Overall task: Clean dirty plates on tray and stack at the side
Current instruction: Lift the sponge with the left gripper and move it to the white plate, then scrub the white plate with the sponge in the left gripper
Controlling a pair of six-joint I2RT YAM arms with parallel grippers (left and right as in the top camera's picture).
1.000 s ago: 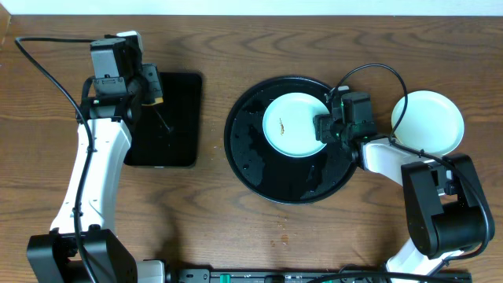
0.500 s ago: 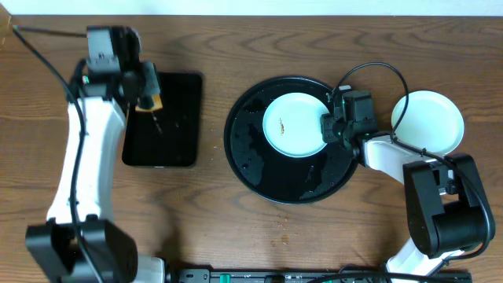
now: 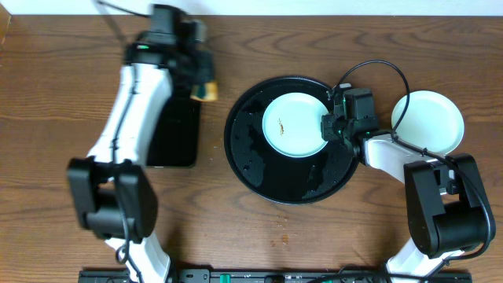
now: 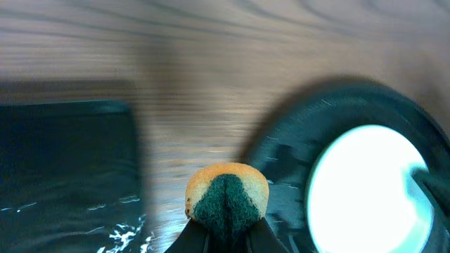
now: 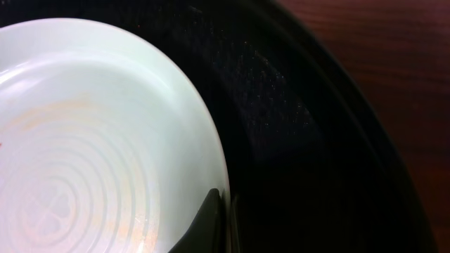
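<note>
Swung toward the tray (image 3: 259,169), the sponge (image 4: 226,197) is clamped in the left gripper (image 4: 225,242); two plates (image 3: 292,126) are counted, one pinched at its right edge by the right gripper (image 5: 223,225).

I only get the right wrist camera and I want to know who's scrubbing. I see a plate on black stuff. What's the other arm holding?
Observer: The left gripper pinches a yellow sponge with a green scrubby side.
Operator: Is it on my plate?
Observer: No. From overhead it's left of the round tray, by the rectangular tray.
Operator: Any more plates?
Observer: A second plate sits on the table right of the round tray.
</note>
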